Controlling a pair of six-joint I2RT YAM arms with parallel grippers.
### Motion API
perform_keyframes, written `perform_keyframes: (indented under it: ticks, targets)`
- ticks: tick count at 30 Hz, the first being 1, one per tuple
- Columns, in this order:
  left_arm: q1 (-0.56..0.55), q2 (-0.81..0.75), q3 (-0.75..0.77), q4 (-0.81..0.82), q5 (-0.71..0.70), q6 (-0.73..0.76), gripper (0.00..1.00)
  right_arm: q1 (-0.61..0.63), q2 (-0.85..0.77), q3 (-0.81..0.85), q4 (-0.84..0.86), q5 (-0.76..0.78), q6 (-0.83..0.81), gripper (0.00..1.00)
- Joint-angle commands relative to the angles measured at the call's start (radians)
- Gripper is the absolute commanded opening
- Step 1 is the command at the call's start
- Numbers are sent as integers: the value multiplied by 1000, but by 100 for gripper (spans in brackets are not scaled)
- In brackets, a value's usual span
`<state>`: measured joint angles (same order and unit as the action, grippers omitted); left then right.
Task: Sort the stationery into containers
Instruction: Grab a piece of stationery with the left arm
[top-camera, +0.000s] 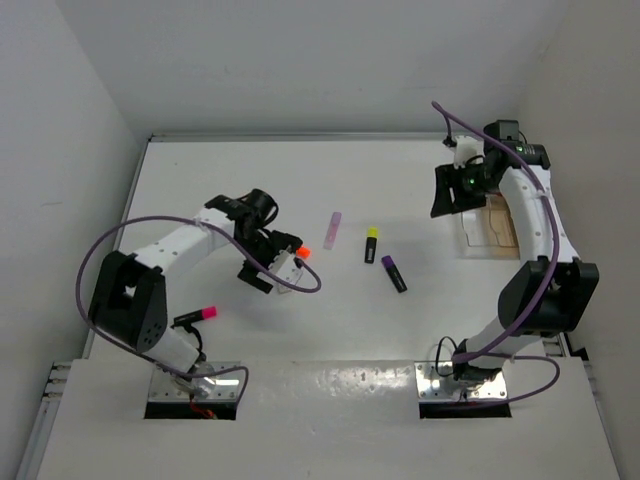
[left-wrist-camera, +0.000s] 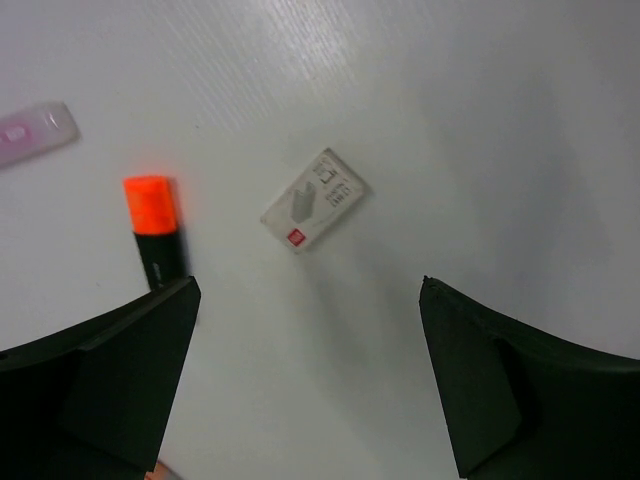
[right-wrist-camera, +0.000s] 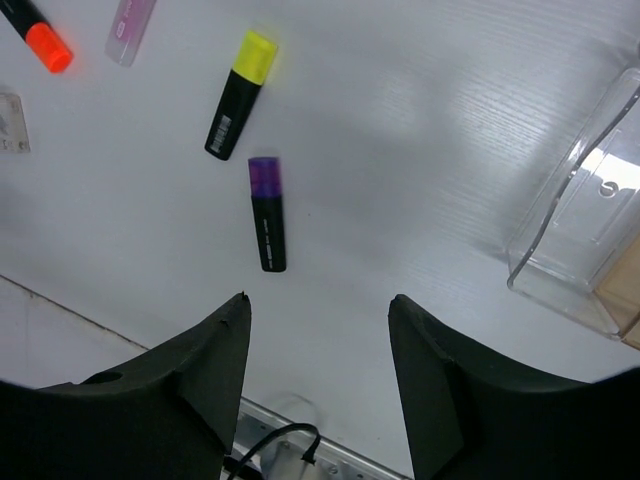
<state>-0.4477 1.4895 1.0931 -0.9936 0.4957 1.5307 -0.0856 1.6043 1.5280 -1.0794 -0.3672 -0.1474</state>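
My left gripper (left-wrist-camera: 308, 285) hangs open over the table, with nothing between its fingers. A tiny white eraser (left-wrist-camera: 313, 200) lies just ahead of it. The orange-capped highlighter (left-wrist-camera: 155, 230) runs under its left finger, and the pale lilac marker (left-wrist-camera: 35, 135) lies further left. From above, the left gripper (top-camera: 268, 262) sits beside the orange cap (top-camera: 303, 251). My right gripper (right-wrist-camera: 319, 298) is open and empty, raised above the table. Ahead of it lie the purple-capped highlighter (right-wrist-camera: 268, 215) and the yellow-capped one (right-wrist-camera: 240, 95). The clear tray (right-wrist-camera: 560, 200) stands to its right.
A pink-capped highlighter (top-camera: 197, 316) lies close to the left arm's base. The lilac marker (top-camera: 332, 229), yellow highlighter (top-camera: 371, 244) and purple highlighter (top-camera: 393, 273) lie mid-table. The tray (top-camera: 478, 238) sits under the right arm, near the right wall, with something beige showing in it.
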Motion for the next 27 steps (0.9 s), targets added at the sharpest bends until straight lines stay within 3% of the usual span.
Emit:
perform_keyframes:
  ticks: [1,6,18,20,27]
  targets:
    - [-46,81,76,-54,-2,236,98,-32,-9,0,7,-33,26,57]
    - [-97,149,56,29,-66,315,91,-100,26,20,-31,-73,28,57]
    - [-144,242,4,150,-147,335,73,-163,52,32,-66,-114,11,57]
    - [-144,250,1,154,-155,342,67,-166,54,32,-71,-114,6,57]
    - [-140,298,-18,204,-190,339,62,-172,54,27,-85,-128,-3,57]
